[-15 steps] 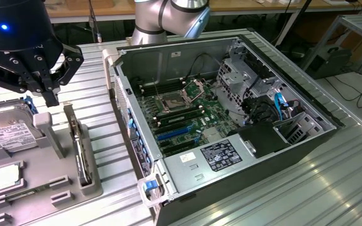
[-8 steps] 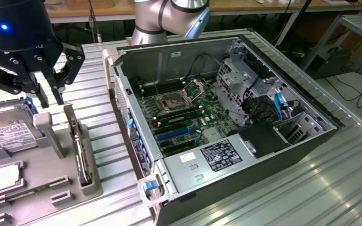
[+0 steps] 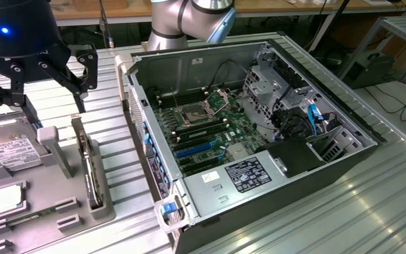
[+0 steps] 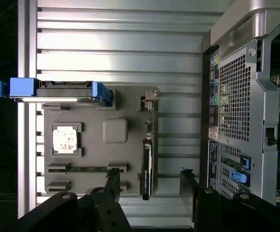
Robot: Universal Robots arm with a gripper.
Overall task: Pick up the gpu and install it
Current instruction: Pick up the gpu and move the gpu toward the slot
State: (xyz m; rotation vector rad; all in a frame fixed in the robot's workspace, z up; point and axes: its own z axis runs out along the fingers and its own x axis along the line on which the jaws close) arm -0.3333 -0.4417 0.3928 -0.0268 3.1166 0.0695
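LAYOUT | desk (image 3: 372, 211): tray (image 3: 44, 203) and computer case (image 3: 188, 69) are set side by side | gpu (image 3: 91, 169) is stood on edge in the tray edge nearest the case | hard drive (image 3: 9, 145) and CPU (image 3: 7, 198) are seated towards the tray's far edge

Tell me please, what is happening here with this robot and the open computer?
The robot arm's gripper hangs open and empty above the gray tray of parts. The gpu stands on its edge in a slot of that tray, not yet picked up. The computer case lies open beside the tray, with its blue card slots free.
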